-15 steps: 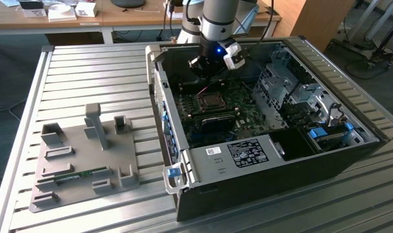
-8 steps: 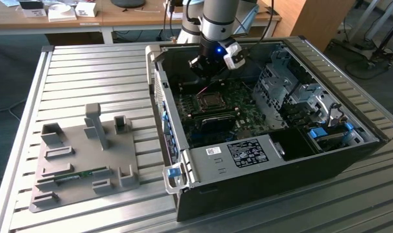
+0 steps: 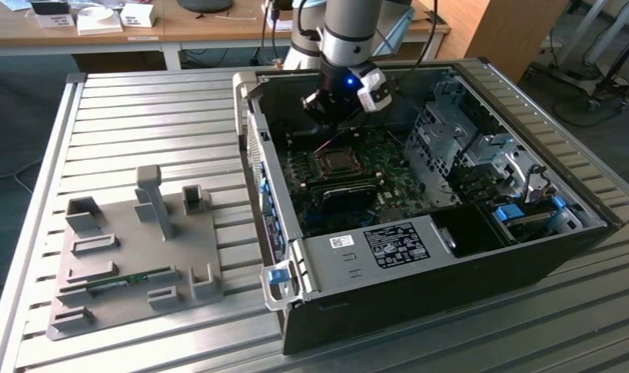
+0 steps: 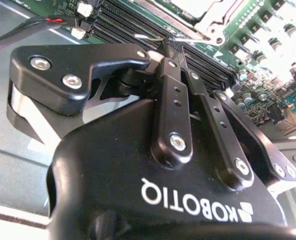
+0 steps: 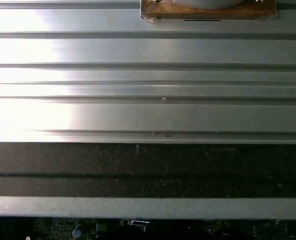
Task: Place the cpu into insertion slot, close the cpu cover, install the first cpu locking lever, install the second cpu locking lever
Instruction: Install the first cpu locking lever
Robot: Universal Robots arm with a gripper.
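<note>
My gripper hangs inside the open computer case, above the motherboard and just behind the cpu socket. In the second wrist view the gripper has its two black fingers pressed together, shut, with nothing visible between them. A thin silvery rod lies on the board right at the fingertips. Beyond it the silvery cpu cover lies flat on the socket. A pale flat surface fills its opening; I cannot tell whether that is the cpu.
The black case lies open on a slatted metal table. Memory slots and a red-black cable are near the fingers. A drive cage stands on the exterior view's right, a grey fixture plate on its left.
</note>
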